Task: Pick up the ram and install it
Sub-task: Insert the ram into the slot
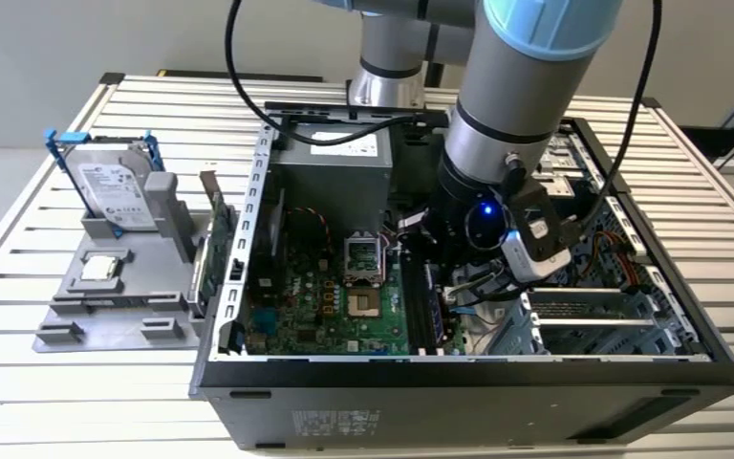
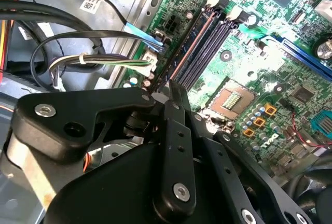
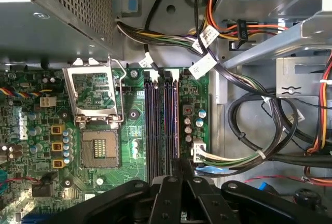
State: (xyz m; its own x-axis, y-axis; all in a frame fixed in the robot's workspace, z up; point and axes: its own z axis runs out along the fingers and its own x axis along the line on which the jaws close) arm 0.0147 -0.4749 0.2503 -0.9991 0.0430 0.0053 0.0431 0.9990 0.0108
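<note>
My gripper (image 1: 450,287) is low inside the open computer case (image 1: 469,368), over the memory slots (image 3: 153,125) beside the processor socket (image 3: 98,149). In both wrist views its black fingers (image 2: 174,110) stand pressed together at the end of the slot row. The ram (image 1: 440,311) is a thin dark-blue stick seen edge-on. It runs from between the fingertips along the slot nearest the cable bundle (image 3: 175,125), standing in or on that slot. How deep it sits in the slot I cannot tell. My gripper (image 3: 180,163) hides the near end of the stick.
Bundled power cables (image 3: 244,110) and metal drive bays (image 1: 596,316) crowd the side of the slots away from the socket. Outside the case, at the exterior view's left, a grey holder (image 1: 74,306) carries a silver hard drive (image 1: 112,191) and a green expansion card (image 1: 221,239).
</note>
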